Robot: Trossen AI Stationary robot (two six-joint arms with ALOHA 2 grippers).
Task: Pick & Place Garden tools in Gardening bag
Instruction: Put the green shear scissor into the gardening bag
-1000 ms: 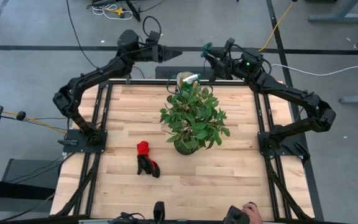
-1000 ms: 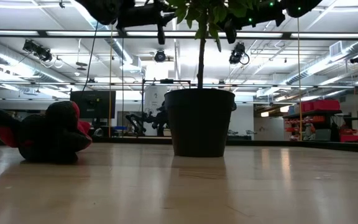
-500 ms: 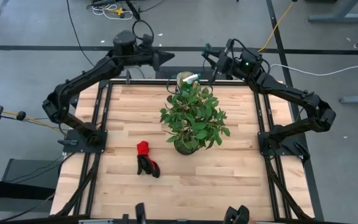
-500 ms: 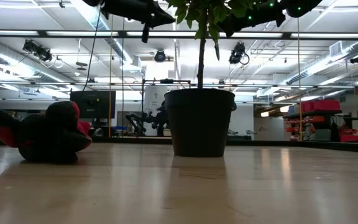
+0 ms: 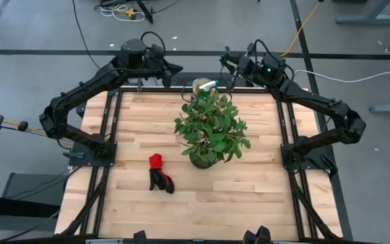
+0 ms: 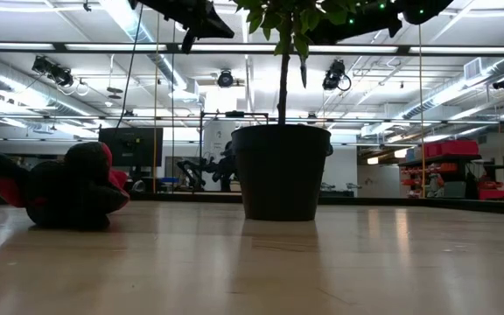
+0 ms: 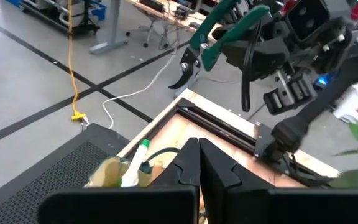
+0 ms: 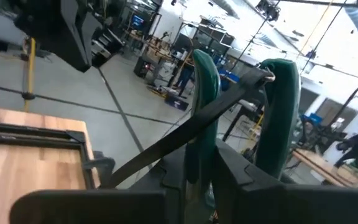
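Note:
My right gripper [image 5: 231, 65] is shut on dark pruning shears with green handles [image 7: 229, 31], held in the air above the table's far edge, to the right of the tan gardening bag [image 5: 198, 87]. The bag stands at the middle of the far edge, with a white-and-green spray bottle [image 7: 135, 163] sticking out of its top. My left gripper [image 5: 172, 68] is shut with nothing in it, in the air to the left of the bag. Red-and-black gloves [image 5: 158, 172] lie on the table to the near left of the potted plant. My right gripper pinches the shears by their two green handles [image 8: 202, 118] between its fingers. The fingers come about level from the table's right side and lie across the shears. The dark blades [image 7: 183, 70] point down below the fingers, and the shears are lifted clear of everything.
A leafy potted plant [image 5: 211, 129] in a dark pot [image 6: 281, 171] stands mid-table, just near of the bag, its foliage reaching up between both arms. Bare wooden tabletop [image 5: 263, 196] lies to the near right. A dark mat [image 7: 55, 168] sits beyond the far edge beside the bag.
My left gripper has drawn back from the bag toward the table's left, turning and rolling as it went, and stays shut. My right gripper has kept its place but rolled about its own line, turning the shears with it.

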